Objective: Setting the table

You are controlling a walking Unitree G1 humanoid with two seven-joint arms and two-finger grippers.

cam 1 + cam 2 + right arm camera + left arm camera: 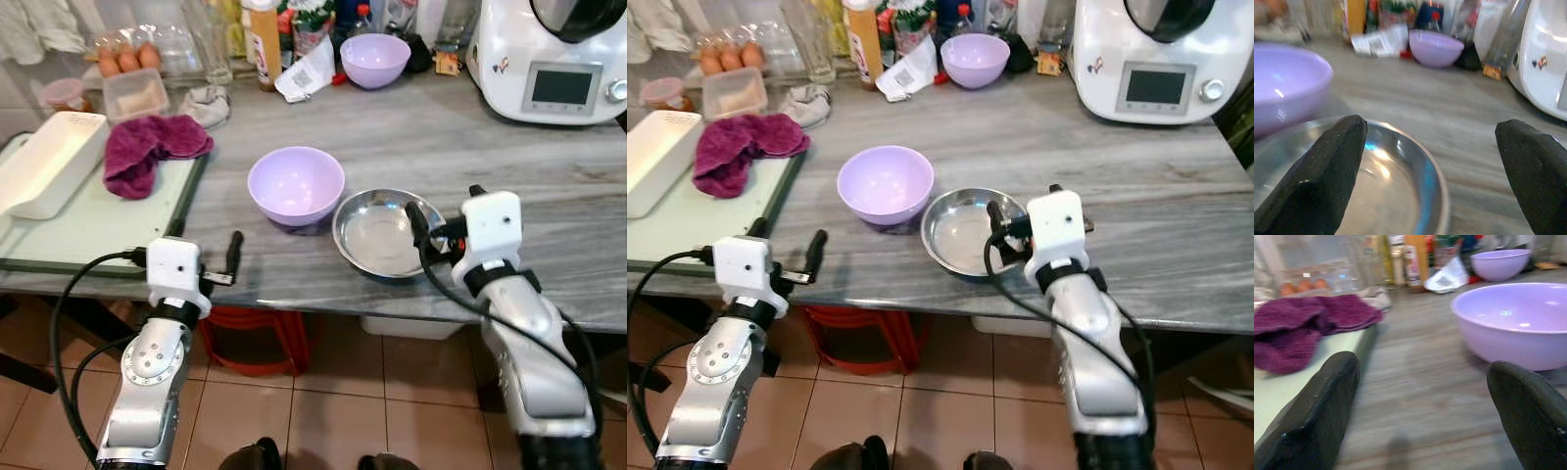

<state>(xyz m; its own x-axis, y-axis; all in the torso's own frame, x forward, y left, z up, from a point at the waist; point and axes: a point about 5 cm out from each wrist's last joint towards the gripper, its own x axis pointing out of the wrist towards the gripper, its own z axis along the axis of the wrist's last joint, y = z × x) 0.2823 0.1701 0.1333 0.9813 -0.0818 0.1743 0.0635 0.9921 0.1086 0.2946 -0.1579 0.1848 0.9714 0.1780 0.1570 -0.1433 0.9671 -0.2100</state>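
A white baking dish (44,162) and a crumpled purple cloth (147,149) are lying on the pale green tray (88,230) at the left. The left gripper (230,257) is hovering at the grey counter's (460,137) front edge, fingers spread wide. A lilac bowl (295,186) is sitting beside a steel bowl (377,235), whose near rim the wide-open right gripper (431,220) is reaching over. A white kitchen machine (549,59) is standing far right

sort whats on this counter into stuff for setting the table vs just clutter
For the job: near lilac bowl, steel bowl, far lilac bowl, open right end effector over the steel bowl's rim.

Lying about: purple cloth, white dish, eggs, food processor.
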